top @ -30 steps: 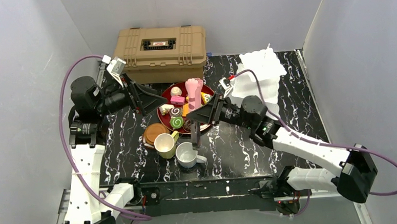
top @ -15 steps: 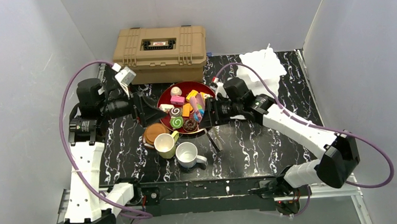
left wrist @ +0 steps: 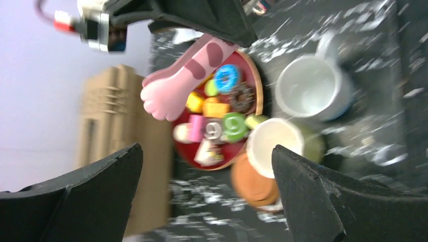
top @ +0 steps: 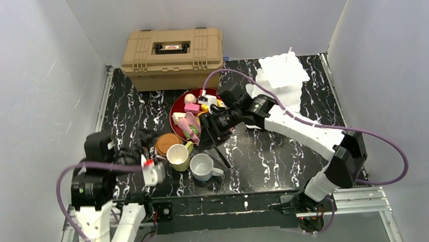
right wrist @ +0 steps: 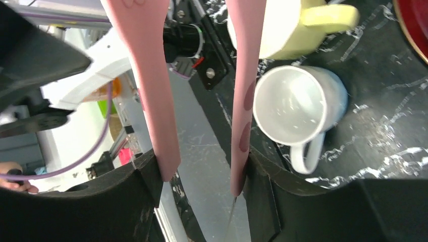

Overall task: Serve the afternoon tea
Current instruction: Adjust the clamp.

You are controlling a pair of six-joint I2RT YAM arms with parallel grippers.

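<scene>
Nearest me on the left, the left claw (left wrist: pixel 206 151) hangs with its 2 fingers spread wide, holding nothing. On the black marbled desk (top: pixel 269 151) 2 empty mugs stand upright close together: a white ceramic mug (top: pixel 203 167) and, just behind it to the left, a pale yellow mug (top: pixel 178 156), right beside the round brown coasters (top: pixel 168 141). Above them the right claw (right wrist: pixel 202 171) is clamped on pink paw-shaped tongs (left wrist: pixel 186 70), whose paw ends reach over the round red plate (left wrist: pixel 260 95). The small colourful toy pastries (left wrist: pixel 217 108) lie on that plate. Farthest back sits a tan ribbed toolbox (top: pixel 171 56).
</scene>
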